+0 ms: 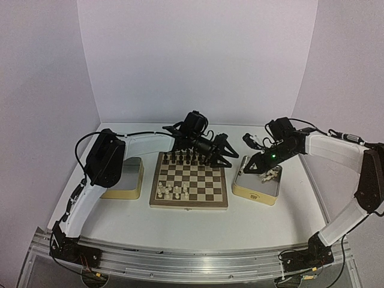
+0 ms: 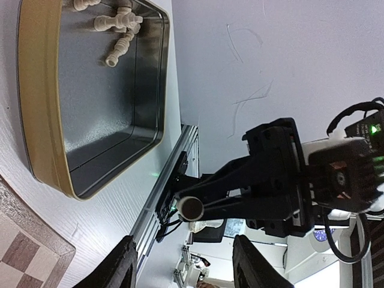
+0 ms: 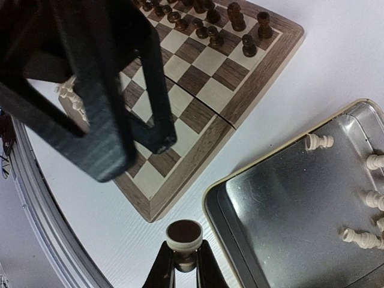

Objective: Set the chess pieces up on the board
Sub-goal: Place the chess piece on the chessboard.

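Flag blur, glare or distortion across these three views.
Top external: wide-angle bowing of the rail. Left wrist: tin sharp, bright glare lower right. Right wrist: left gripper a blurred dark mass, chess piece in the right gripper and board clear.

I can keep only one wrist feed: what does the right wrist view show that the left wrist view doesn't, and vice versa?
Only right wrist: dark pieces lined along one edge of the board, and cream pieces on it, partly hidden by the left gripper. Only left wrist: the right arm behind its gripper. Both: the left gripper's open fingers, the metal rail, the board, the tin with loose cream pieces, and the right gripper shut on a held cream piece.
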Robot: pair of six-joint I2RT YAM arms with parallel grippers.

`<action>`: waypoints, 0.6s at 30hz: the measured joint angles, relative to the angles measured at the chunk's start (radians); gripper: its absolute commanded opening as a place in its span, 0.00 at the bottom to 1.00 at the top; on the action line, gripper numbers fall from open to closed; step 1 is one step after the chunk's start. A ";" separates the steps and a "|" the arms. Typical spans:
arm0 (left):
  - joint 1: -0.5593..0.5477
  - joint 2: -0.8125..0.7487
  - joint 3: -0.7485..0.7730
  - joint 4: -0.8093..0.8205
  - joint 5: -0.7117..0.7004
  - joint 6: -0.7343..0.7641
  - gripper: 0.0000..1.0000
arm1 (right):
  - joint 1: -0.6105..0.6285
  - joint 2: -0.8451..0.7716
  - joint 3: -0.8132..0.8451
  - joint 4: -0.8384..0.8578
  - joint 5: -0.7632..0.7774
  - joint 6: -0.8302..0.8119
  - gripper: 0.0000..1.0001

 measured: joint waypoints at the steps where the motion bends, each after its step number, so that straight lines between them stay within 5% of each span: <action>1: 0.000 0.007 0.003 0.000 0.001 -0.002 0.53 | 0.000 0.000 0.003 0.000 -0.010 0.000 0.05; 18: -0.001 0.032 0.016 0.015 0.029 -0.029 0.50 | 0.025 0.073 0.084 0.012 -0.073 0.000 0.05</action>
